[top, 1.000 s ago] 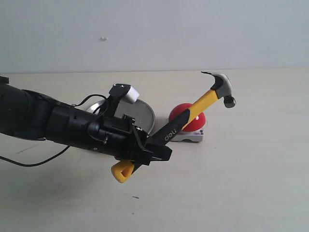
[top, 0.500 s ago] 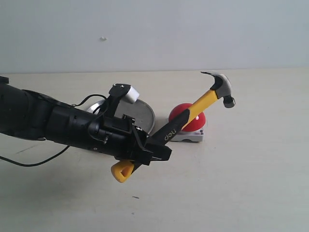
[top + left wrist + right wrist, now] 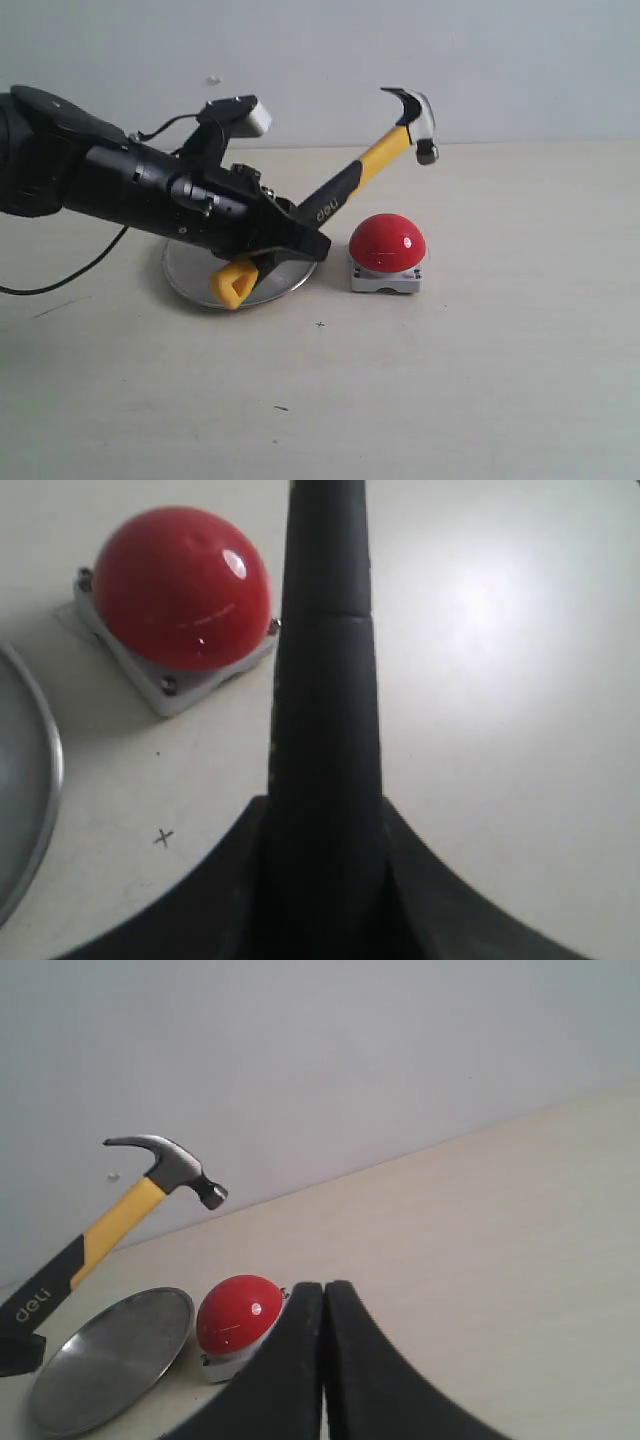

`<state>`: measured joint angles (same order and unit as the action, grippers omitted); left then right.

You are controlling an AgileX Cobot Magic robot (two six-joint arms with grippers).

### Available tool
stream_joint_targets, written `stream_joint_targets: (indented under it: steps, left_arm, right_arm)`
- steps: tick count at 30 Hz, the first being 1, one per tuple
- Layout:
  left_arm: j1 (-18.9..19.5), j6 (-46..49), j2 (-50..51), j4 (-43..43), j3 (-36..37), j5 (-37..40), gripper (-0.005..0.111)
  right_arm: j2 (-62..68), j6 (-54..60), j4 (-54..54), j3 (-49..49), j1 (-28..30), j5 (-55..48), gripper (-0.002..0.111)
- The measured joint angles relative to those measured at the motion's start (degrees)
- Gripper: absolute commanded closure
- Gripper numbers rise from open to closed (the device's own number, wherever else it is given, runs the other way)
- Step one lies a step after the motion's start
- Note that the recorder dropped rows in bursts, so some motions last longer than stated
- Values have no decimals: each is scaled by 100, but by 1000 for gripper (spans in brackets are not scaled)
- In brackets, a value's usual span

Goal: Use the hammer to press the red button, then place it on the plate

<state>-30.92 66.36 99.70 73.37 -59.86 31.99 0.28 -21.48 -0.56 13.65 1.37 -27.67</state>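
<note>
My left gripper [image 3: 292, 238] is shut on the black lower part of the hammer [image 3: 372, 158], which slants up to the right. Its dark head [image 3: 412, 112] hangs in the air above the red button [image 3: 387, 243], not touching it. The yellow looped end [image 3: 233, 284] hangs over the plate [image 3: 190, 283], which lies left of the button. In the left wrist view the handle [image 3: 325, 680] runs out from between the fingers of the left gripper [image 3: 325, 815], past the button [image 3: 185, 585] and the plate's rim [image 3: 48, 770]. My right gripper [image 3: 323, 1295] is shut and empty.
The left arm [image 3: 90, 180] and its black cable [image 3: 70, 275] cover the left of the table. The button's grey base [image 3: 385, 281] stands close beside the plate. A pale wall rises behind the table. A small cross mark [image 3: 320, 324] shows on the table.
The left arm has swung up and back to the left with the hammer. The head now sits higher and further left, and the handle no longer crosses in front of the button.
</note>
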Motion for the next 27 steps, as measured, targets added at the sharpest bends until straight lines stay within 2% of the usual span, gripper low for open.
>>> stream_joint_targets:
  steps: [2, 6, 13, 19, 23, 27]
  left_arm:
    - [0, -479, -177, -285, -21, -184, 107]
    - [-113, -1843, -428, -1409, -21, -596, 107]
    - [-607, -3971, -661, -3682, -21, -715, 107]
    - [-877, -6357, -684, -6107, -21, -382, 107]
    - [-1066, -8295, -684, -7984, -21, 201, 107]
    - [-1362, -9532, -684, -9131, -21, 671, 107]
  right_arm:
    - [0, 0, 0, 0, 0, 0, 108]
    - [0, 0, 10, 0, 0, 0, 108]
    - [0, 0, 10, 0, 0, 0, 108]
    - [0, 0, 10, 0, 0, 0, 108]
    - [0, 0, 10, 0, 0, 0, 108]
    - [0, 0, 10, 0, 0, 0, 108]
